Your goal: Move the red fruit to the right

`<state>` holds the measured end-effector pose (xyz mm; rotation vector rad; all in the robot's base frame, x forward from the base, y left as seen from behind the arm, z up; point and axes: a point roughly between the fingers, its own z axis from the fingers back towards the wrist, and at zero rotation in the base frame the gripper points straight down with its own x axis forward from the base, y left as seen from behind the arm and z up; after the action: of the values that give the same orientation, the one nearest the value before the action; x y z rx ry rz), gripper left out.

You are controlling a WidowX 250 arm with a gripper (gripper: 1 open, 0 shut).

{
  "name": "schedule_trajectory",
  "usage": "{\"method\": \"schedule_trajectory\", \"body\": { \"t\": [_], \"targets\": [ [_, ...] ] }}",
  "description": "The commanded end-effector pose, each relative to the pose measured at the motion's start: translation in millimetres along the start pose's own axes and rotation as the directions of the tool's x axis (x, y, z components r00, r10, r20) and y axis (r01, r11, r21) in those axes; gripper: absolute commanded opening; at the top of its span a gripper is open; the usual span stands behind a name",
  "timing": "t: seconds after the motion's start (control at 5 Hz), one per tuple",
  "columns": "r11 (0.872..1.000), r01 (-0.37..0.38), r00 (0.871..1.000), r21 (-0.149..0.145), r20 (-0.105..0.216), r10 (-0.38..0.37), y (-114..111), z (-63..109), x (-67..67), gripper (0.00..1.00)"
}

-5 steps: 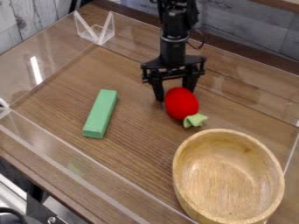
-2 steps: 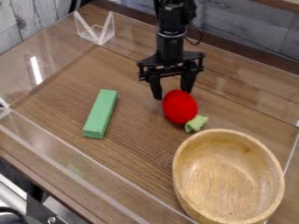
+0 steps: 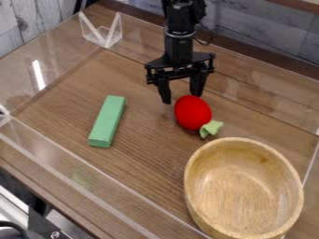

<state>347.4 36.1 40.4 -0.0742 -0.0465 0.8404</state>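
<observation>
- Camera: the gripper (image 3: 180,91) hangs with jaws spread, holding nothing, just above and left of the red fruit (image 3: 192,112).
- The fruit lies on the wooden counter (image 3: 149,149), just beyond the wooden bowl (image 3: 244,189), right of the green block (image 3: 108,120).

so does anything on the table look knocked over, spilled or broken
Nothing stands out. The red fruit lies on its side, leafy cap toward the wooden bowl, which sits upright and empty. The green block lies flat. The gripper hangs open just above the fruit, holding nothing.
</observation>
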Motion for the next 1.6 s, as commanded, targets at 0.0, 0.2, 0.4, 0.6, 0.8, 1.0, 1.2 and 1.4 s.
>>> {"method": "schedule_trajectory", "body": {
  "t": [0.0,0.2,0.4,0.6,0.8,1.0,1.2,1.4],
  "targets": [
    [0.999,-0.014,0.999,-0.033,0.043,0.016,-5.7,15.8,12.4,0.0],
    [0.999,-0.009,0.999,-0.032,0.042,0.011,-14.2,17.1,13.9,0.0],
    [0.999,-0.004,0.999,-0.032,0.041,0.005,-23.2,18.7,14.9,0.0],
    [0.999,0.022,0.999,-0.03,0.038,-0.02,-25.0,15.2,11.9,0.0],
    [0.999,0.046,0.998,-0.029,0.035,-0.045,-26.2,11.6,8.9,0.0],
    [0.999,-0.044,0.998,-0.026,0.042,0.045,-25.0,8.3,13.8,0.0],
    [0.991,-0.134,0.99,-0.025,0.048,0.135,-23.4,5.4,18.8,0.0],
    [0.989,-0.147,0.988,-0.025,0.046,0.148,-24.9,0.5,15.7,0.0]
  ]
}}
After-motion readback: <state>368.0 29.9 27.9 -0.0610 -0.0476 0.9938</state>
